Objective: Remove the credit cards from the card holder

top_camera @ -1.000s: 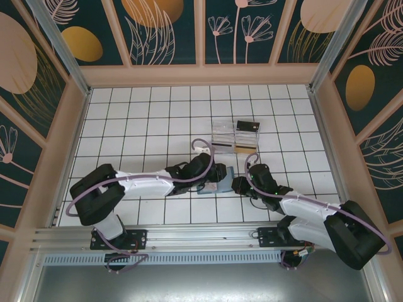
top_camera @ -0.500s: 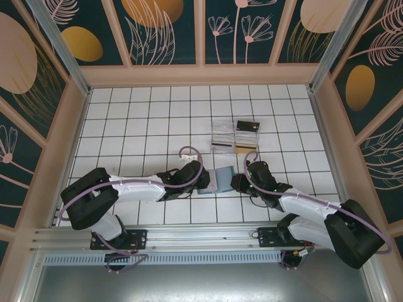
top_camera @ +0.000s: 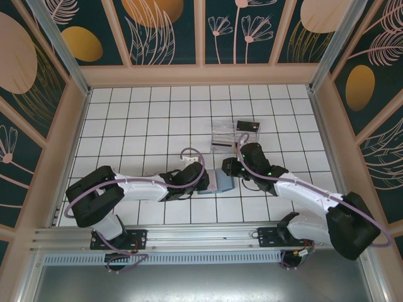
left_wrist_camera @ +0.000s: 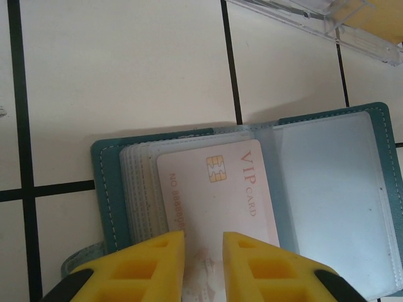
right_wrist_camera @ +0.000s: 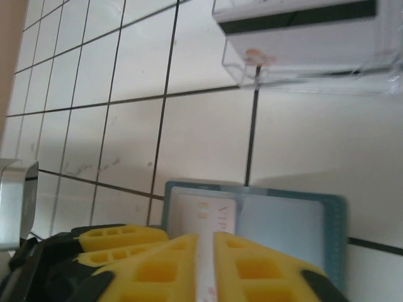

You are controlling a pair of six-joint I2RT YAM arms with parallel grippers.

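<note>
The card holder [top_camera: 221, 180] is seen lying open on the white tiled table [top_camera: 138, 126], just below the middle of the top frame, between the left gripper [top_camera: 201, 179] and the right gripper [top_camera: 230, 168]. Above it a clear plastic box [top_camera: 228, 135] is placed, with a small black card [top_camera: 247, 126] to the box's right.

In the left wrist frame the card holder [left_wrist_camera: 327, 189] is shown as a flat teal, leather-like cover with pale stitching along rounded corners. Glossy clear sleeves are stacked on its left panel, and an empty sleeve covers its right panel. A pale pink VIP card [left_wrist_camera: 217, 195] with a gold chip [left_wrist_camera: 216, 168] sits in the top sleeve. The left gripper [left_wrist_camera: 203, 251] is set over the card's lower end, its ribbed yellow fingers [left_wrist_camera: 151, 258] drawn close with a narrow gap; whether the card is pinched cannot be told.

In the right wrist frame the card holder [right_wrist_camera: 277, 229] is found at lower centre. The right gripper [right_wrist_camera: 206, 251] is held over its near edge, with its hollow-celled yellow fingers [right_wrist_camera: 157, 270] pressed almost together. A thin pale sliver is seen in the slit, and what it is cannot be told. The clear plastic box [right_wrist_camera: 308, 44] is at the upper right.
</note>
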